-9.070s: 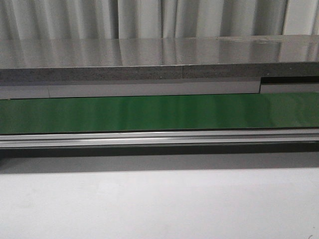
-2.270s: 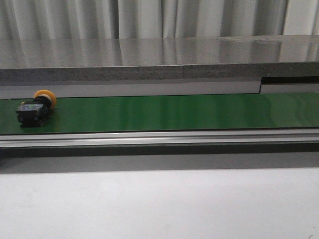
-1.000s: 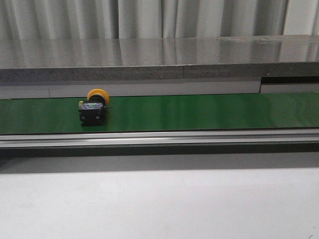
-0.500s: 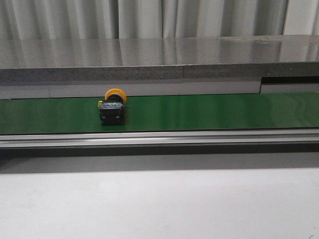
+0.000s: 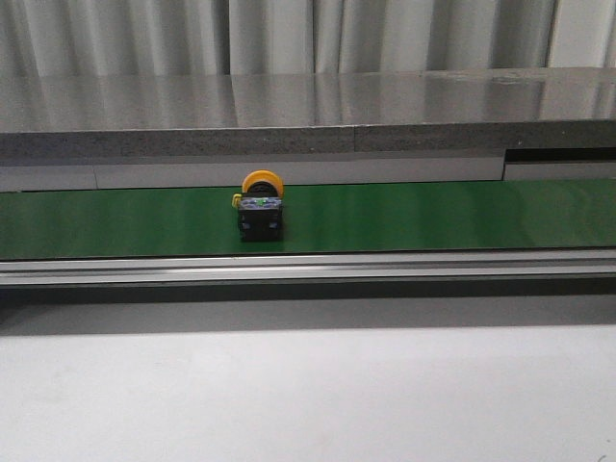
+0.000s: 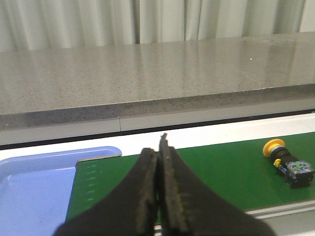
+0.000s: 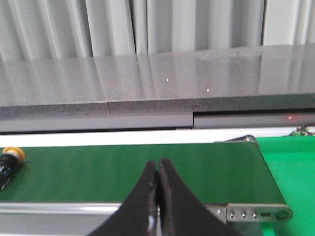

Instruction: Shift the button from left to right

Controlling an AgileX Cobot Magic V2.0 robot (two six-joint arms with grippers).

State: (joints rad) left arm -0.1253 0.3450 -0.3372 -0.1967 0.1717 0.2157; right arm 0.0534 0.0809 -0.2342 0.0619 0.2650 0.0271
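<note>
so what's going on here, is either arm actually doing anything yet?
Not yet. The button sits alone on the green belt, left of the middle in the front view, with nothing touching it. It has travelled rightward along the belt over the last couple of seconds. Both arms hang back on the near side of the belt: the left pincer and the right pincer are shut and empty. A blue tray lies at the belt's left end.

Yellow-capped black button (image 5: 261,209) lies on the green belt (image 5: 433,217).
</note>
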